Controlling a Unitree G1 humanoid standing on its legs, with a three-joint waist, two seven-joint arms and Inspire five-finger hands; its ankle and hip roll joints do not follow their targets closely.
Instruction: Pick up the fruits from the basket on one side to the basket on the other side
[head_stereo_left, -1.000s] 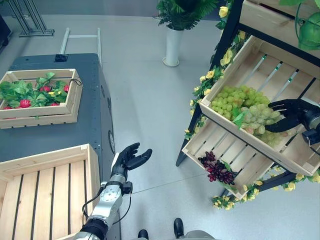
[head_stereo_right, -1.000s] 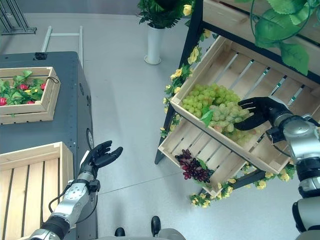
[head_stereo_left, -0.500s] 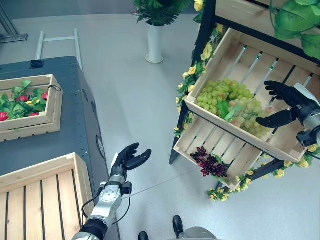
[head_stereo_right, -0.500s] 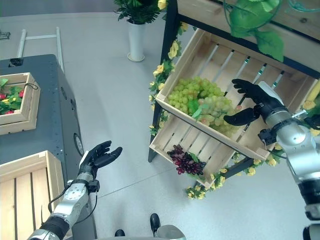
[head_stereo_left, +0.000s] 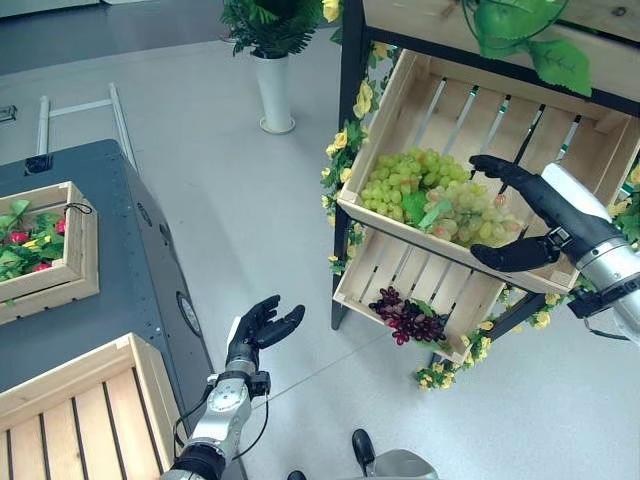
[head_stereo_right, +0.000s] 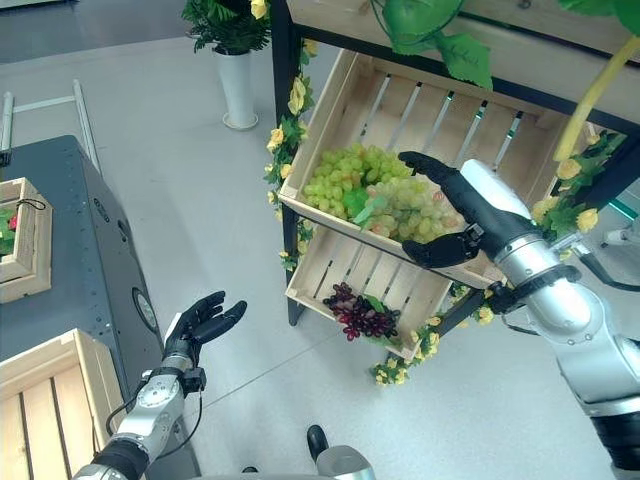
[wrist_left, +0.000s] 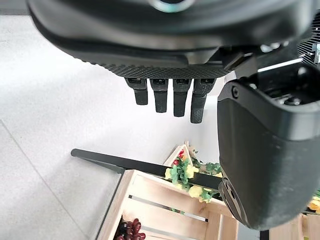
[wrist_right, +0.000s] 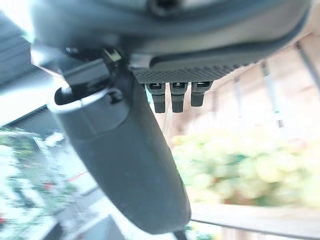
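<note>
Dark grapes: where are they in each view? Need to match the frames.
Left eye view: dark grapes in the lower crate of the rack, centre right.
Right eye view: same bunch, just right of centre.
Left wrist view: a bit of them at the bottom edge, past the left hand.
Right wrist view: cannot make them out.
Shared landmark: the yellow flowers on the rack's black post.
</note>
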